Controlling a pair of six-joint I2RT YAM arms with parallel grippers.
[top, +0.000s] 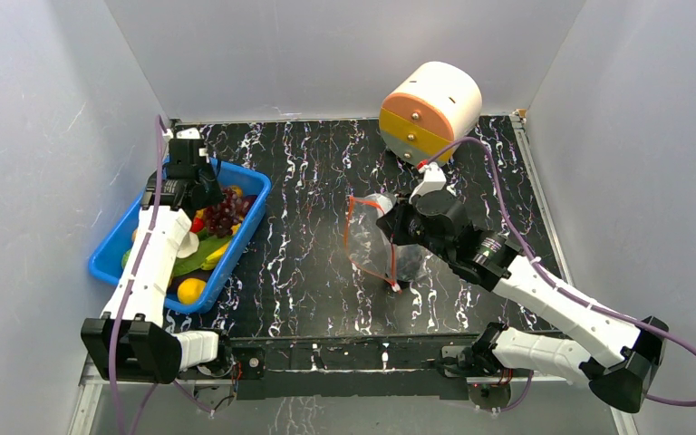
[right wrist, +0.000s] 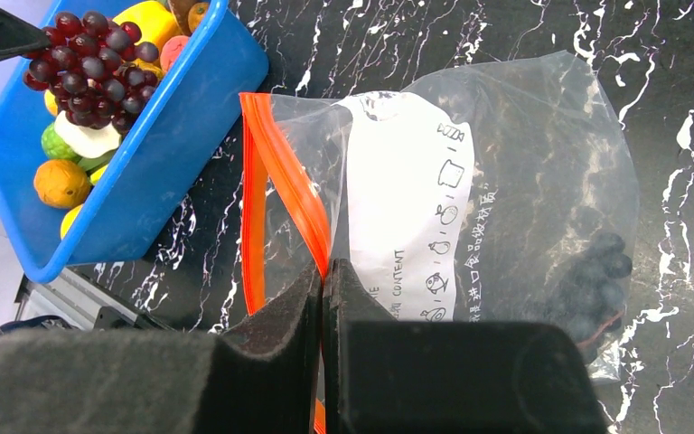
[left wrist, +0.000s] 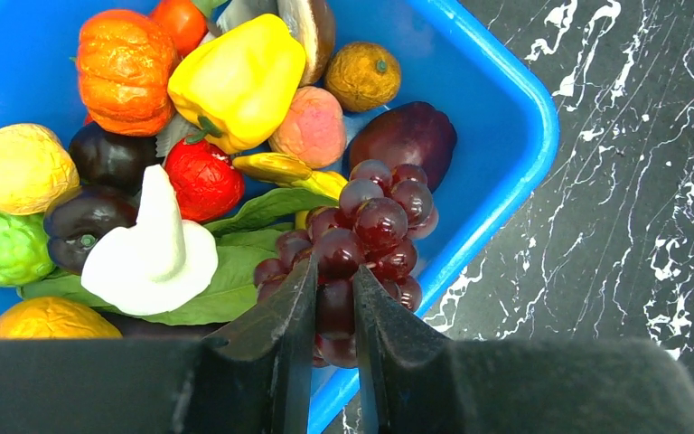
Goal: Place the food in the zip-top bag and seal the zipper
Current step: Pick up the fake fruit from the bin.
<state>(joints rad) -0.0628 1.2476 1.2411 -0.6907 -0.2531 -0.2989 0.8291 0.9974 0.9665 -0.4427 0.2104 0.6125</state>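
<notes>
Left arm [top: 149, 263] stretched forward along the left side, forearm near straight out from its base, wrist pitched down; left gripper [left wrist: 332, 298] with fingers set close, only a narrow slot between them, pinching the bunch of grapes [left wrist: 375, 226]. Right arm [top: 553, 294] bent at the elbow out on the right, forearm angled back toward table centre, wrist turned leftward; right gripper [right wrist: 323, 289] with pads pressed flat together, clamped on the zipper [right wrist: 285, 181] edge of the zip-top bag [right wrist: 524, 181]
</notes>
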